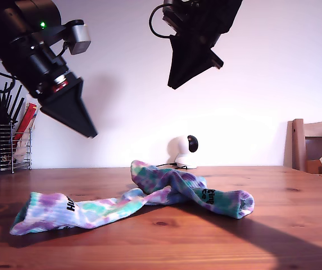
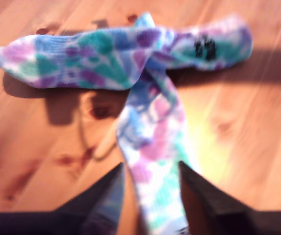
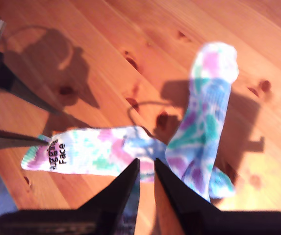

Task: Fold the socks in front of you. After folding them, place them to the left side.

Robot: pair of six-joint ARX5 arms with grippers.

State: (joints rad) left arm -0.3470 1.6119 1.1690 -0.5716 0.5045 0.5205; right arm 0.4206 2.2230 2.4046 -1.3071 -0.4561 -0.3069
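While both arms hang clear above the wooden table (image 1: 295,225), the socks (image 1: 166,191) lie loose on it near the middle of the exterior view, unfolded and crossed over each other. One stretches toward the exterior view's left, black lettering near its end; the other bunches toward that view's right, also lettered. My first gripper (image 2: 151,165) hovers over one sock's length, jaws well apart, nothing between them. My second gripper (image 3: 146,160) hovers over the crossing point, jaws drawn close with a narrow gap, holding nothing. Which arm is which in the exterior view I cannot tell. A small white camera (image 1: 184,151) stands behind the socks by the wall, a wire rack (image 1: 6,146) at the exterior view's left, a chair (image 1: 315,143) at its right.
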